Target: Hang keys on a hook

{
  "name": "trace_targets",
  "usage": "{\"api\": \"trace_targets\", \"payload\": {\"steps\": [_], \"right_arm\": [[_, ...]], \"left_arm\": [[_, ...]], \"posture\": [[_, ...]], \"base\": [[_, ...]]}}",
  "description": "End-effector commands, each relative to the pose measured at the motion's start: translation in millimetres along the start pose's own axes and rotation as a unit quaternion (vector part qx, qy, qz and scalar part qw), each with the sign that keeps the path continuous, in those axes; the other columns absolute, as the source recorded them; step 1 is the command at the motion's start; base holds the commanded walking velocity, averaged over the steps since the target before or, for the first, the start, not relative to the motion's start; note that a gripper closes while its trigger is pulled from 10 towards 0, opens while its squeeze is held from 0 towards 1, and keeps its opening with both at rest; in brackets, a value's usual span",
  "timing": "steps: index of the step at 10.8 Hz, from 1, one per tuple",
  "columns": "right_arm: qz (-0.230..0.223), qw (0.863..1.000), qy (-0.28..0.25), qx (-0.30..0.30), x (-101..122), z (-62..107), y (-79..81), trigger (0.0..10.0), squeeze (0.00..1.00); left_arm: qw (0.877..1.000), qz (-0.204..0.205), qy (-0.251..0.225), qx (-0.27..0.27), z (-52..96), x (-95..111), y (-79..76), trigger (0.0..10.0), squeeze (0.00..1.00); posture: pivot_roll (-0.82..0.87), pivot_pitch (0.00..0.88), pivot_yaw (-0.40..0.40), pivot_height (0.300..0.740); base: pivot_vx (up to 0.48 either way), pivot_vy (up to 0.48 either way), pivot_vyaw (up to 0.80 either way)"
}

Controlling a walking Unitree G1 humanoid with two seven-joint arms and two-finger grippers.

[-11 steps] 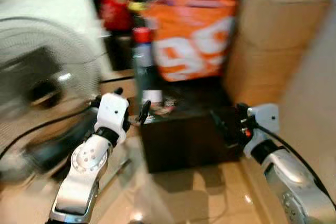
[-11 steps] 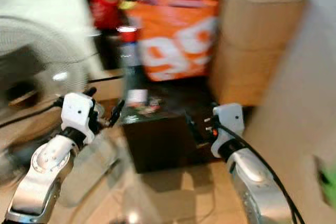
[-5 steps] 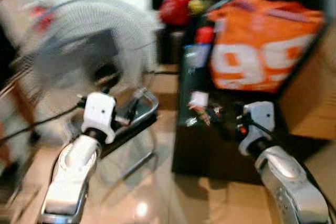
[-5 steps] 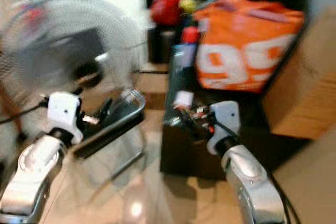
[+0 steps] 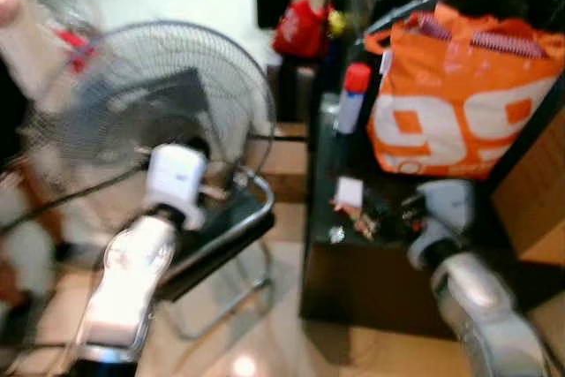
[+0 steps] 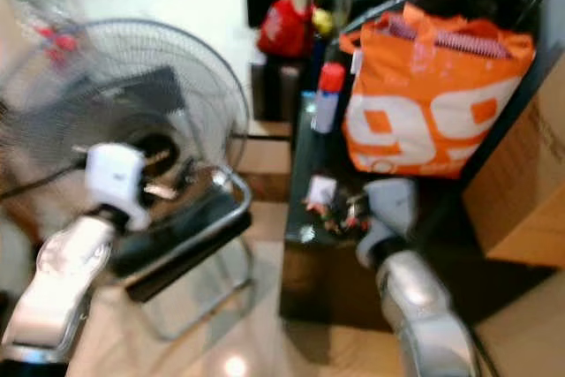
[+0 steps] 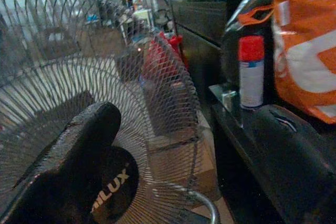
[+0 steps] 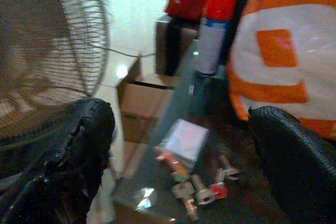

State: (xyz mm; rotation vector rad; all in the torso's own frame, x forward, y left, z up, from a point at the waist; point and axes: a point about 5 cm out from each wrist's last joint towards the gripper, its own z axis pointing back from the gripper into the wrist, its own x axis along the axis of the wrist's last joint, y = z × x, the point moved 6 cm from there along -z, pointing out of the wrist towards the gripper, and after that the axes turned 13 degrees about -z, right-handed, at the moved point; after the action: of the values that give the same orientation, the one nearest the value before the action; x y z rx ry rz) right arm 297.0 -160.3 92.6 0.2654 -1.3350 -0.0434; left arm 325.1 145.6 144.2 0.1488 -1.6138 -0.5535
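A bunch of keys [image 8: 202, 191] with a white tag [image 8: 184, 140] lies on the dark glossy table top [image 5: 349, 161], near its front edge. My right gripper [image 8: 178, 113] is open, its two black fingers [image 8: 79, 150] standing wide apart on either side of the keys and a little short of them. In the blurred eye views the keys [image 6: 335, 211] sit just in front of the right gripper [image 6: 355, 214]. My left gripper [image 7: 186, 111] is open and empty, raised in front of the floor fan [image 5: 159, 103].
An orange bag [image 5: 459, 103] and a red-capped spray can [image 5: 351, 99] stand on the table behind the keys. A black chair with a metal frame [image 5: 221, 245] is under my left arm. A cardboard box [image 5: 538, 192] is at the right.
The whole picture has swung, so the camera turned left: the fan now takes up the left half. Both arms stay raised. The right gripper now points at the keys.
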Motion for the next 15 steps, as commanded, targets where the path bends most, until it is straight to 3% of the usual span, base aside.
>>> {"api": "trace_targets", "payload": {"steps": [1, 5, 9, 15], "right_arm": [[0.011, 1.0, -0.004, -0.016, 3.9, 0.7, -10.4, 10.0, 0.0], [0.032, 0.999, 0.002, -0.018, 2.0, -0.8, -15.2, 10.0, 0.0], [0.03, 0.999, 0.0, -0.029, 3.4, -1.4, -23.0, 10.0, 0.0], [0.026, 0.999, -0.004, -0.025, 3.0, -1.8, -19.8, 10.0, 0.0]], "left_arm": [[1.0, 0.0, -0.012, -0.012, -2.5, 6.4, -7.7, 10.0, 0.0], [1.0, 0.001, -0.002, -0.02, 1.1, 1.2, -11.4, 10.0, 0.0], [1.0, -0.001, -0.001, -0.023, 1.2, 0.5, -12.6, 10.0, 0.0], [1.0, -0.007, -0.005, -0.016, -2.5, 2.1, -8.9, 10.0, 0.0]], "posture": [[-0.08, 0.02, 0.0, 0.74], [-0.07, 0.039, -0.014, 0.74], [-0.07, 0.051, -0.01, 0.74], [-0.07, 0.05, -0.005, 0.74]], "base": [[0.394, 0.0, 0.0], [0.378, 0.0, 0.0], [0.0, 0.0, 0.0], [0.0, -0.455, 0.0]]}}
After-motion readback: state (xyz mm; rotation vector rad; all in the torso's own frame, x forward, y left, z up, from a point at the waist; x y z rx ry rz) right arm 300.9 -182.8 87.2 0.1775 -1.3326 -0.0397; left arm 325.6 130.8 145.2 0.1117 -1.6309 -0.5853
